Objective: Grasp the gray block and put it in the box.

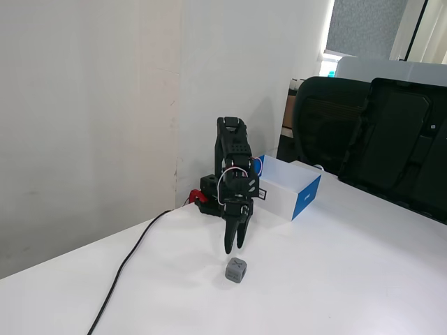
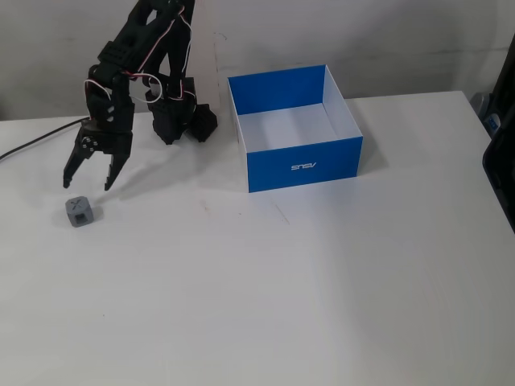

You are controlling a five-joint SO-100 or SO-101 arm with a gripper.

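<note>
One gray block [image 2: 80,211] sits on the white table [image 2: 322,289] at the left of the higher fixed view, just below the gripper [image 2: 86,183] and apart from it. The gripper's two black fingers point downward, spread open and holding nothing. In the lower fixed view the gripper [image 1: 233,246] hangs directly above the block [image 1: 237,270]. The block is a matte cube with rounded corners and an engraved cross on top. The box [image 2: 304,165], smooth cardboard, blue and white outside and inside, stands open-topped right of centre, well apart from the block.
</note>
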